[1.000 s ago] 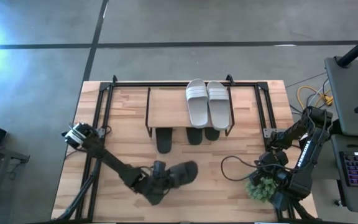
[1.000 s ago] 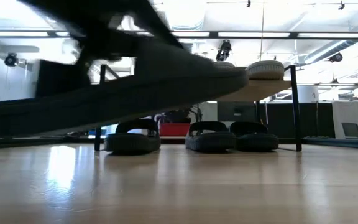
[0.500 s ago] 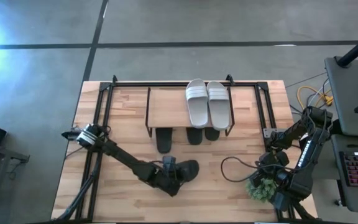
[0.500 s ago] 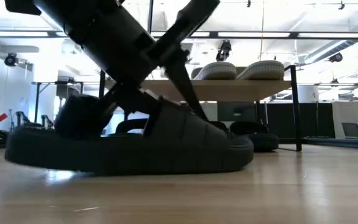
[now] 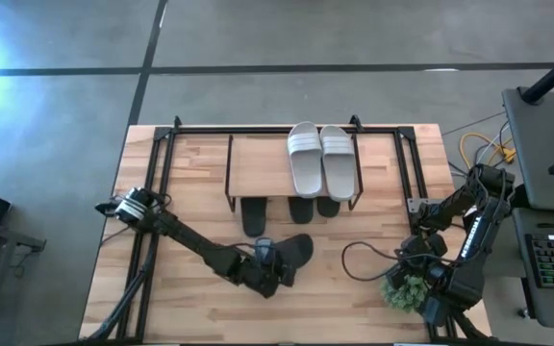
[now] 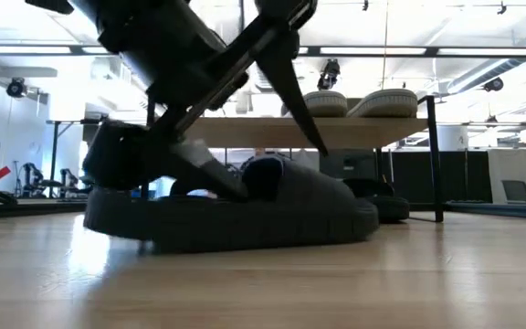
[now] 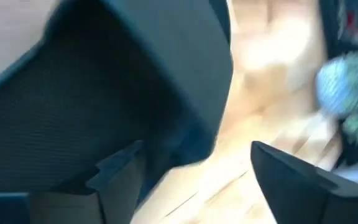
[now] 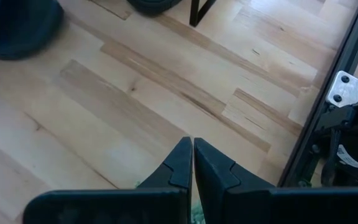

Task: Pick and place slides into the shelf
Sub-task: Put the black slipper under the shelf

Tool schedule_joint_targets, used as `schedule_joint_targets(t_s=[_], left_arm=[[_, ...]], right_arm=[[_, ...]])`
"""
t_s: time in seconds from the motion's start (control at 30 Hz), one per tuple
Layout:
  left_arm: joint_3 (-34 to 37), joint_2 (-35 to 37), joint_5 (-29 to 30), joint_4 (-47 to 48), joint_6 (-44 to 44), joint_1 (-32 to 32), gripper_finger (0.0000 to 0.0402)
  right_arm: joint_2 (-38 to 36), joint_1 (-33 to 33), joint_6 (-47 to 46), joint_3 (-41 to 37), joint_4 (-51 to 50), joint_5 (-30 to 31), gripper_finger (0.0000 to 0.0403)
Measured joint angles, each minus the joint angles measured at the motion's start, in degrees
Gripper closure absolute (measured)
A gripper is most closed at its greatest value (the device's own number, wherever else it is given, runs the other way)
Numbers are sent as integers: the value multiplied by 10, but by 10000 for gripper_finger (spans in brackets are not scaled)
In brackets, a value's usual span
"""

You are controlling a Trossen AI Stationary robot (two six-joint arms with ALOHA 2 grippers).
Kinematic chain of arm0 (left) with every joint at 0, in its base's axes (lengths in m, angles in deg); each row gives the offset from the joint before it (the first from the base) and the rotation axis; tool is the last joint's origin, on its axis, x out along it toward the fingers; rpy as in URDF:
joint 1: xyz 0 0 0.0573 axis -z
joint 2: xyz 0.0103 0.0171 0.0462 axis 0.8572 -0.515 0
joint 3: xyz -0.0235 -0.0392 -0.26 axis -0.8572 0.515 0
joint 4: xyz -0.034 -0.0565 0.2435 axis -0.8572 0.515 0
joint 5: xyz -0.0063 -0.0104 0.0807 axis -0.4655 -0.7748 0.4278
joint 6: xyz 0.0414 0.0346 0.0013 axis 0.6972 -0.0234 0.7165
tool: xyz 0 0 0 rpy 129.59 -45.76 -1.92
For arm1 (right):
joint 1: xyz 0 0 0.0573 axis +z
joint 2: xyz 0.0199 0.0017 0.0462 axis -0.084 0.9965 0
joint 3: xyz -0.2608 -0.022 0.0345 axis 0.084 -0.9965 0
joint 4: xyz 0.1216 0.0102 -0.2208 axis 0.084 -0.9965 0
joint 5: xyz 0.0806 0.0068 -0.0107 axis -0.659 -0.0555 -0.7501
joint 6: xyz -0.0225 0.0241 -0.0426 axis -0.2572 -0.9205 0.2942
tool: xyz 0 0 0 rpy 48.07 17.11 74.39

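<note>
Left gripper [image 5: 275,269] is down on the last dark slide [image 5: 289,258], just in front of the shelf [image 5: 258,165] and slightly left of its middle. Sole sits flat on the surface [image 6: 336,283]. Jaws are spread, one finger [image 6: 286,73] angled over the strap; whether they actually grip it I can't tell (wrist view is filled by the slide).

On the shelf: two white slides [image 5: 321,159] on top at the right end, three dark slides [image 5: 254,215] underneath with toes poking out the front. Likely plan: push or carry this one into a free lower slot.

Right gripper [image 8: 192,163] waits well right of the shelf, jaws closed on nothing, by the green plant.
</note>
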Motion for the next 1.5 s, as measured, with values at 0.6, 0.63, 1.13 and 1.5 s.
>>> schedule_joint_targets(t_s=[0.6, 0.63, 1.13, 1.5], left_arm=[[4, 187, -84, 297, 360, 42, 221], [4, 185, -86, 300, 371, 43, 250], [5, 98, -41, 344, 468, 41, 400], [24, 98, -48, 341, 476, 42, 401]], right_arm=[[0, 0, -2, 0, 1, 0, 394], [0, 0, -2, 0, 1, 0, 394], [0, -1, 34, 3, 87, 0, 394], [25, -131, 347, 5, 434, -2, 394]])
